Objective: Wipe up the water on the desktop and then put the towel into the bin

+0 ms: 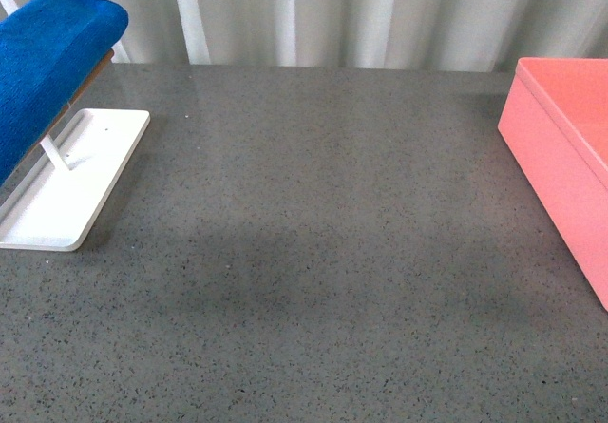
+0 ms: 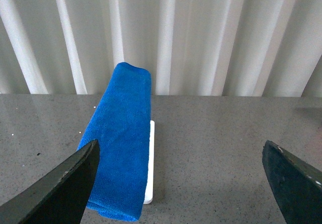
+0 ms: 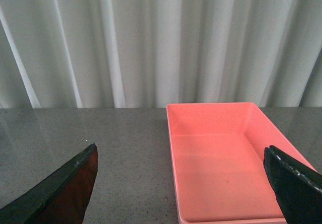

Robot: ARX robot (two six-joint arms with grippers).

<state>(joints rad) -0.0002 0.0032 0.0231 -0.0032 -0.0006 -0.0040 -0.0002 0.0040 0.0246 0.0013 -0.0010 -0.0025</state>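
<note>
pale pleated curtains (image 1: 332, 14) are hanging behind the grey speckled desktop (image 1: 313, 252), which is stretching wide across the front view. i am seeing the blue towel (image 1: 43, 62) draping over a raised stand on the white tray (image 1: 71, 195) at the far left of the desktop. the pink bin (image 1: 565, 157) is sitting on the desktop at the right edge, well apart from the towel. my left gripper (image 2: 180, 144) is hovering with its jaws spread wide, facing the towel and holding nothing. my right gripper (image 3: 181, 151) is likewise gaping wide, facing the bin.
</note>
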